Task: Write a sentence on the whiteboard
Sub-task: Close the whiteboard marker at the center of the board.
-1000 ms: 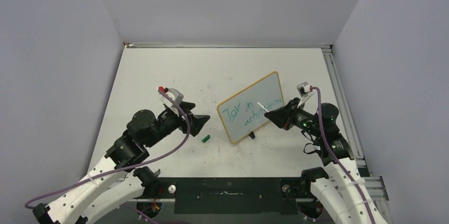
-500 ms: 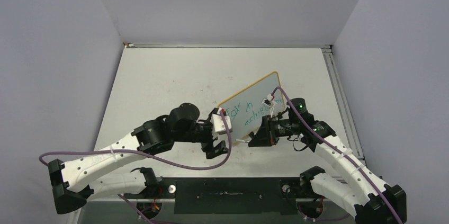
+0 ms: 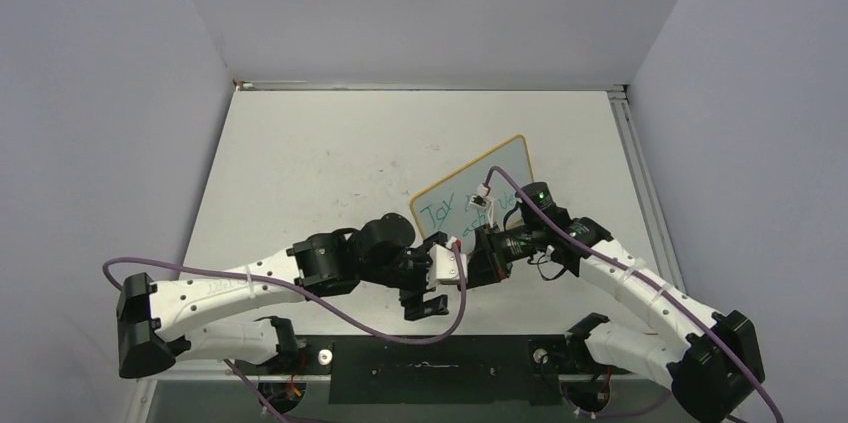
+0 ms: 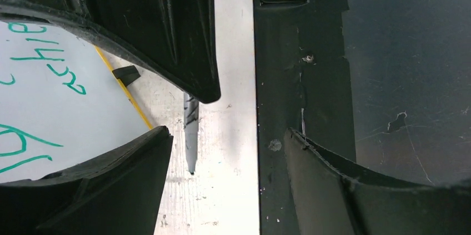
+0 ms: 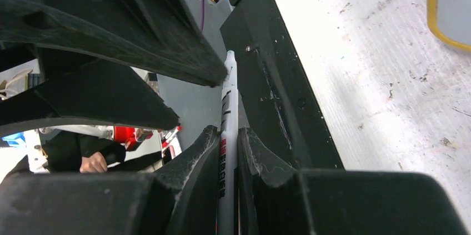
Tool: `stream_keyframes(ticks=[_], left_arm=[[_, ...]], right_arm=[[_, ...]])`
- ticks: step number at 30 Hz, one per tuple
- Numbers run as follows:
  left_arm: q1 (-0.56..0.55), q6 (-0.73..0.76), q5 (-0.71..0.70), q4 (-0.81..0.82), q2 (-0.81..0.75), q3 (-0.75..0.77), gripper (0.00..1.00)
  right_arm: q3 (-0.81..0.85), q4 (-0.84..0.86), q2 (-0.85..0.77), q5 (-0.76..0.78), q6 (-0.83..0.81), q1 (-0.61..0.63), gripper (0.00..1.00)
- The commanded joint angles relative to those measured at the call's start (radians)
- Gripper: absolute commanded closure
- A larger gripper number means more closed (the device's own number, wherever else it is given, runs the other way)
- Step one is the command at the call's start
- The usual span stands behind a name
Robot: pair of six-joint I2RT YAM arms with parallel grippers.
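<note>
Claws side by side at the board (image 3: pixel 506 159)
Right claw (image 5: pixel 228 130) clamped on marker (image 5: pixel 229 96) (tip past its fingers (image 5: pixel 194 157)); left claw (image 4: pixel 228 133) spread wide, board and teal sentence (image 4: pixel 55 51) just beside it

Lab test cell: plain grey walls (image 3: pixel 430 13), white table (image 3: pixel 300 153)

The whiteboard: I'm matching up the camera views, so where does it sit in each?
Top external: whiteboard right of centre, its lower part behind the right arm.
Left wrist: board at the left edge.
Right wrist: only a corner of the board, top right.
Shared landmark: the black base plate at the table's near edge.
</note>
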Motion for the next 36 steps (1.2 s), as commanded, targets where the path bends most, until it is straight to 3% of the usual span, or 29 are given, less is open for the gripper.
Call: stream_keyframes(ticks=[1, 6, 10, 14, 19, 27, 36], left_arm=[[-0.005, -0.011, -0.002, 0.100, 0.028, -0.009, 0.29], [-0.011, -0.043, 0.003, 0.122, 0.060, -0.014, 0.42], [-0.017, -0.063, 0.005, 0.131, 0.078, -0.012, 0.64], [-0.025, -0.086, 0.019, 0.162, 0.082, -0.024, 0.76], [-0.028, -0.101, 0.025, 0.165, 0.091, -0.032, 1.00], [-0.026, -0.150, 0.010, 0.182, 0.084, -0.052, 1.00], [0.024, -0.272, 0.033, 0.298, 0.032, -0.127, 1.00]], right_arm=[[0.057, 0.039, 0.009, -0.034, -0.028, 0.029, 0.95], [0.075, 0.059, 0.008, -0.027, -0.021, 0.040, 0.95], [0.089, 0.073, 0.009, -0.021, -0.016, 0.040, 0.95], [0.090, 0.089, 0.009, -0.010, -0.011, 0.041, 0.95], [0.095, 0.094, -0.002, 0.027, -0.015, 0.039, 0.95], [0.107, 0.101, -0.040, 0.079, -0.005, -0.004, 0.90], [0.038, 0.202, -0.116, 0.036, 0.078, -0.096, 0.56]])
